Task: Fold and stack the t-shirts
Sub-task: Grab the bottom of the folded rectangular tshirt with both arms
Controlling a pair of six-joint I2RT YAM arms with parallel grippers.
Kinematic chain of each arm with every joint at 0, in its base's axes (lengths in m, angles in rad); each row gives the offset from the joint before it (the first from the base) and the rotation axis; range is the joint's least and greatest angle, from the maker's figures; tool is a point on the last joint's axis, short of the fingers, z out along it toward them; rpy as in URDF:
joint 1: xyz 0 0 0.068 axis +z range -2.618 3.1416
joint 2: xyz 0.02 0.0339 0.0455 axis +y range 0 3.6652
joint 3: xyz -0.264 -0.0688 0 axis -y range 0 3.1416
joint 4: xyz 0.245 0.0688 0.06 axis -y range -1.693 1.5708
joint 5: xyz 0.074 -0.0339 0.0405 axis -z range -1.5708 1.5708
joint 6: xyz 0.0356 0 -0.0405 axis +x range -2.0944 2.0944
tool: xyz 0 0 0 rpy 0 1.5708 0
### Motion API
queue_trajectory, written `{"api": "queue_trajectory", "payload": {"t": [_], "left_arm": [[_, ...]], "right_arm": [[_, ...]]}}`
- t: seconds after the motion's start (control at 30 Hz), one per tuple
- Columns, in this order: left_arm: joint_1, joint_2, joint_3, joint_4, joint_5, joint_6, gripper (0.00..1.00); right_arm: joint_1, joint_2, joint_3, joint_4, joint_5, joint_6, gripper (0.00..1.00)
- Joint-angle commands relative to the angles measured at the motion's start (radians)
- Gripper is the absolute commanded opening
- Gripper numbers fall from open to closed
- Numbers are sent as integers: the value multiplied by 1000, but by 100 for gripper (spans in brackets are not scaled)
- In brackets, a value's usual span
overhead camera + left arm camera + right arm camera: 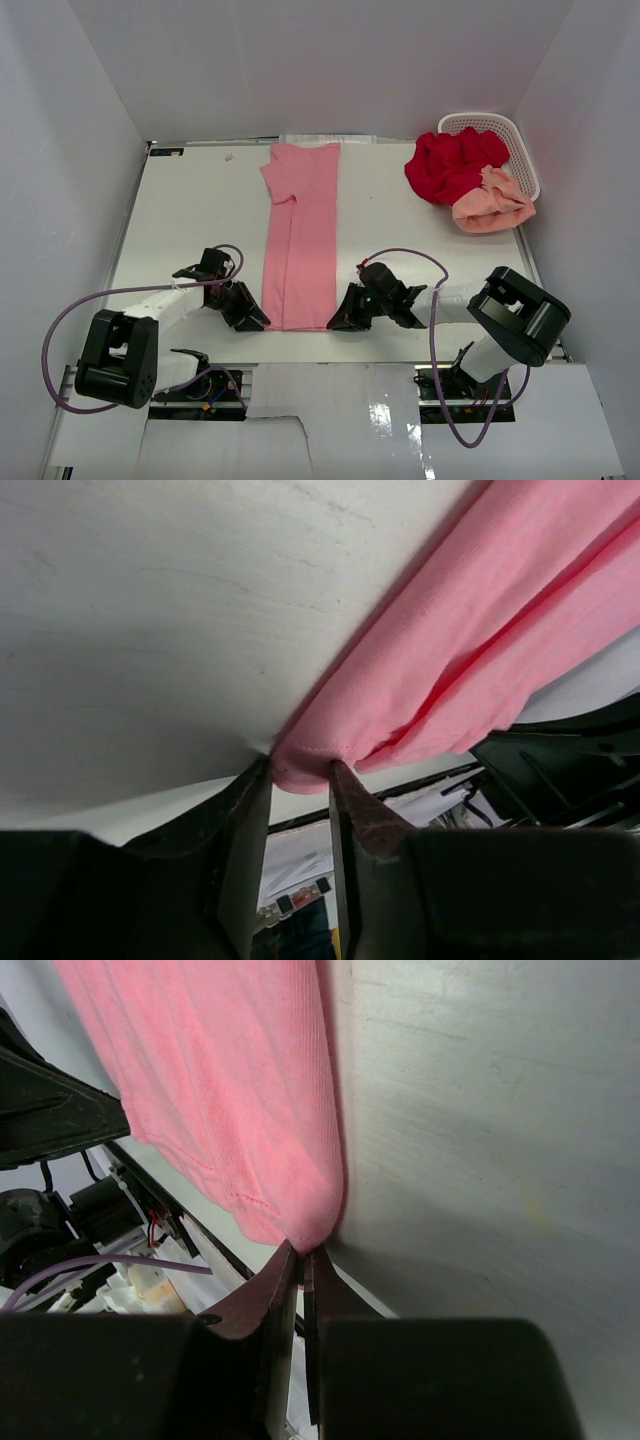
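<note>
The pink t-shirt (300,240) lies on the table, folded lengthwise into a long strip, collar end far and hem near. My left gripper (255,322) is at its near left corner. In the left wrist view the fingertips (258,780) stand a little apart at the pink hem (300,765). My right gripper (338,322) is shut on the near right corner, pinched thin between its tips (305,1250). The deep red t-shirt (455,165) and the peach t-shirt (492,205) lie crumpled at the far right.
A white perforated basket (510,130) lies tipped at the far right corner behind the red and peach shirts. The table's near edge (300,345) runs just below both grippers. White walls enclose the table on three sides.
</note>
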Motion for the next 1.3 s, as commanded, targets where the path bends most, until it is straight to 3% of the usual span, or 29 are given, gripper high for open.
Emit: {"api": "queue_trajectory", "payload": {"t": [0.0, 0.1, 0.23, 0.43, 0.47, 0.67, 0.77, 1.27], "left_arm": [[-11, -2, 2, 1, -38, -10, 42], [-12, -4, 25, -35, -77, -6, 54], [-12, 1, 36, -47, -110, -6, 53], [-23, 90, 35, -4, -117, -7, 35], [-24, 95, 30, 22, -114, -10, 27], [-27, 154, 18, 60, -101, -6, 23], [-27, 145, 27, 56, -84, 3, 0], [-27, 128, 300, -147, -120, 66, 0]], "right_arm": [[8, -25, 20, 6, 6, -18, 8], [6, -22, 21, 8, 3, -16, 8], [6, -19, 24, 9, 0, -19, 8], [5, -23, 27, 8, -3, -24, 8], [6, -25, 31, 5, -3, -25, 8], [3, -51, 40, -26, 6, -44, 8], [3, -63, 66, -79, 23, -74, 8], [-20, -100, 190, -231, 37, -219, 8]]}}
